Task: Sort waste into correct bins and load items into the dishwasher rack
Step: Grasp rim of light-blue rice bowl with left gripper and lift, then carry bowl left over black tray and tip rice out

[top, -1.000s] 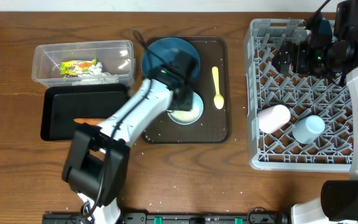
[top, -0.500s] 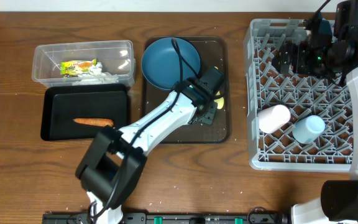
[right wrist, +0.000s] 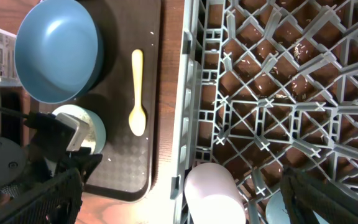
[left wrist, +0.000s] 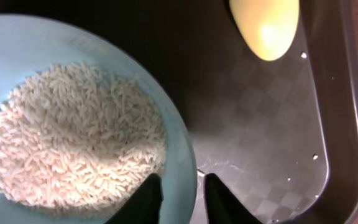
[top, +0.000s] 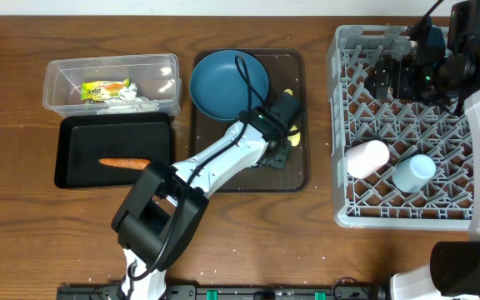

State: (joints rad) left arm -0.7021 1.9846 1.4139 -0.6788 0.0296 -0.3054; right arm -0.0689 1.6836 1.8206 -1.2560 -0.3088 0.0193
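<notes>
My left gripper (left wrist: 182,200) is open, its fingers astride the right rim of the light blue bowl (left wrist: 180,146), one inside and one outside. The bowl holds white rice (left wrist: 73,137). In the overhead view my arm hides the bowl. The yellow spoon (left wrist: 265,25) lies just right of it, and the dark blue plate (top: 227,82) lies behind. The carrot (top: 125,163) lies in the black tray (top: 73,133). The wrapper (top: 105,88) and white paper (top: 140,102) are in the clear tub (top: 57,71). My right gripper (top: 387,79) is open and empty above the grey rack (top: 340,125).
Bowl, plate and spoon sit on the dark brown serving tray (top: 294,179). A pink cup (top: 367,158) and a light blue cup (top: 413,172) lie in the rack's front part. A few rice grains dot the serving tray (left wrist: 303,55). Bare wood table lies in front.
My left arm has swung right from over the plate and bowl to the bowl's right side, hiding the bowl overhead. The right arm has not moved.
</notes>
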